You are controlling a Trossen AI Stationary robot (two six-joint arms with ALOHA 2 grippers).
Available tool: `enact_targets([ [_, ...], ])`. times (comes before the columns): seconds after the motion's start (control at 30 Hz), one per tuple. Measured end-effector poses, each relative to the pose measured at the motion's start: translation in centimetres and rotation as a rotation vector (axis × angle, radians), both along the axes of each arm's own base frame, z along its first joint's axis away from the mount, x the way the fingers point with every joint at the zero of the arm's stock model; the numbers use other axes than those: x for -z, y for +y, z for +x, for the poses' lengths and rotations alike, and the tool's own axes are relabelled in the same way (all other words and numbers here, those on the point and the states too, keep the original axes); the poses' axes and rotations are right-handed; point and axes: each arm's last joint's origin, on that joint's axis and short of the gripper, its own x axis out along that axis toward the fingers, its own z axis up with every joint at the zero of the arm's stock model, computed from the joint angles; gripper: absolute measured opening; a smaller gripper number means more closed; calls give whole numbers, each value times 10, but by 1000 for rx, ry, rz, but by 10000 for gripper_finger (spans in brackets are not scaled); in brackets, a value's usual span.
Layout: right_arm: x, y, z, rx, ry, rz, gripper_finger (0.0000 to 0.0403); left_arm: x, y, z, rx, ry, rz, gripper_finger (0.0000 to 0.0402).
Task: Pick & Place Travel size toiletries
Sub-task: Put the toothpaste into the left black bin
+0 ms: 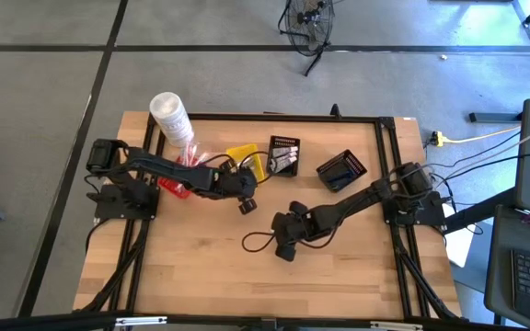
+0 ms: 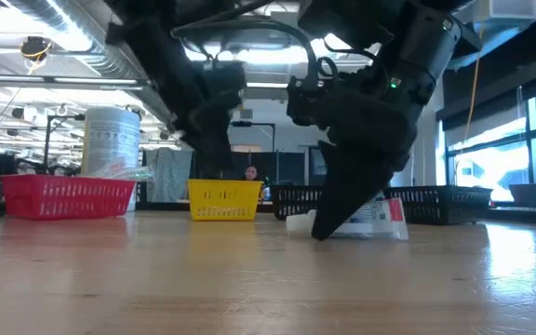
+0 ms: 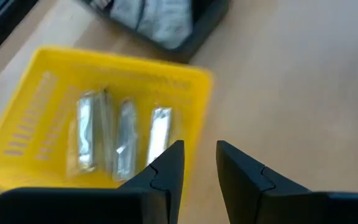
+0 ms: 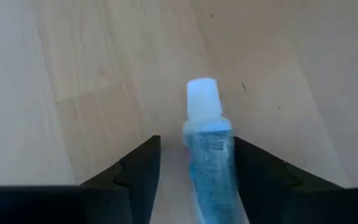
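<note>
I've got the R gripper (image 4: 194, 177) straddling a mini tube (image 4: 209, 162) near table centre, jaws not yet clenched; next: close, lift, carry toward the baskets at 12 o'clock; L gripper (image 3: 199, 168) empty, parted by the yellow basket (image 3: 36, 130).

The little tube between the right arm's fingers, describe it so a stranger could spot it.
Find the wooden table, then the right end effector lowered near its middle. The tube lies flat there between the open fingers: blue-printed with a white cap, alone on bare wood, unlike the silvery tubes in the yellow basket.

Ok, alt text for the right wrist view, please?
A small blue-labelled tube with a white cap lies on the bare wooden table, between the two dark fingers of the right claw, cap pointing away from the camera. The fingers flank the tube with a gap only on the left, not yet gripping it.
</note>
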Motion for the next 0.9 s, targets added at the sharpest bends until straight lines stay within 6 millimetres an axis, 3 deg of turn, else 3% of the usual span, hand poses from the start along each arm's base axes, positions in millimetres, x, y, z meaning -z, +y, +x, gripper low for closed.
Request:
enact_targets([
  [0.13, 6, 0, 1, -29, 4, -56, 161, -20, -16, -5, 24, -83, 15, 88],
  [0.4, 7, -1, 3, -133, 9, -111, 53, -60, -46, -24, 38, -232, 103, 88],
  [0.53, 0, -5, 3, -192, 15, -114, 36, -68, -56, -31, 36, -268, 146, 88],
  [0.63, -12, -14, -1, -218, 42, -158, 41, -69, -60, -33, 27, -273, 177, 88],
  [0.73, -40, -31, -3, -184, 30, -295, 49, -69, -61, -33, 22, -274, 189, 88],
  [0.9, -76, -82, -11, -29, 66, -586, 46, -69, -60, -33, 23, -273, 190, 88],
])
